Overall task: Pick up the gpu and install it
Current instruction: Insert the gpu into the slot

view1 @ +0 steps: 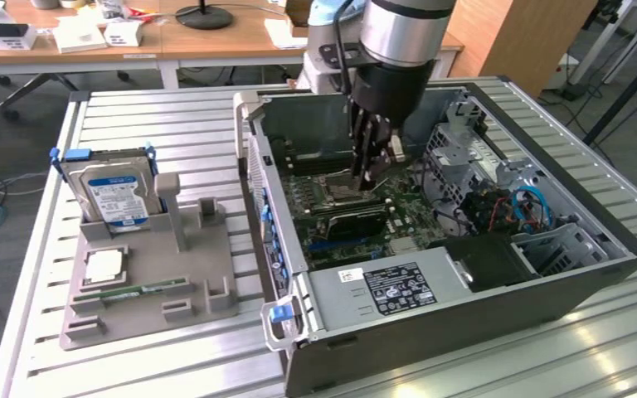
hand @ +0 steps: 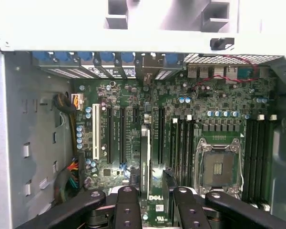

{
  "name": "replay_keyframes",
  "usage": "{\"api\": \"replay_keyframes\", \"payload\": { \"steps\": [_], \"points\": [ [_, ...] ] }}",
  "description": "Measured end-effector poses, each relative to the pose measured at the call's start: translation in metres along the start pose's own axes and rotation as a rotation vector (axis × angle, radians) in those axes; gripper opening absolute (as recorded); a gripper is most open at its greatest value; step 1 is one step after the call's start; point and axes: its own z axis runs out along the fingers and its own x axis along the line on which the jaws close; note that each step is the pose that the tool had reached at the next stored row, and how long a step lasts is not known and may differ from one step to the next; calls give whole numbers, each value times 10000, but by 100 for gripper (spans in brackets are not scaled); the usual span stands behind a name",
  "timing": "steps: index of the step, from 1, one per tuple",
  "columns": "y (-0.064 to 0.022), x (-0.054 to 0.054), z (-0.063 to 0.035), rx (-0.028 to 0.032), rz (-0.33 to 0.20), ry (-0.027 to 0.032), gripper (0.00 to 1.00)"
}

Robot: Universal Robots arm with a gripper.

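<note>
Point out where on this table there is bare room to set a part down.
Bare slats lie along the table behind the hard drive, and at the near edge in front of the grey holder tray. Inside the computer case it is crowded: the gripper hangs over the motherboard.

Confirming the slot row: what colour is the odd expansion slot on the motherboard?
White; the expansion slot shows best in the wrist view.

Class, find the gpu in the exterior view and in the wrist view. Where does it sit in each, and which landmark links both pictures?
Exterior view: the gpu stands on the motherboard inside the case, just in front of the gripper.
Wrist view: the gpu shows edge-on, between the black expansion slots and the memory slots.
Shared landmark: the CPU socket close beside it.
</note>
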Motion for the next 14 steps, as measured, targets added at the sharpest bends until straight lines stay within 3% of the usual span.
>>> {"api": "replay_keyframes", "payload": {
  "steps": [10, 14],
  "points": [
    [-15, -5, -297, 1, 47, 1, 33],
    [-16, -5, -307, 1, 51, 1, 33]
  ]
}}
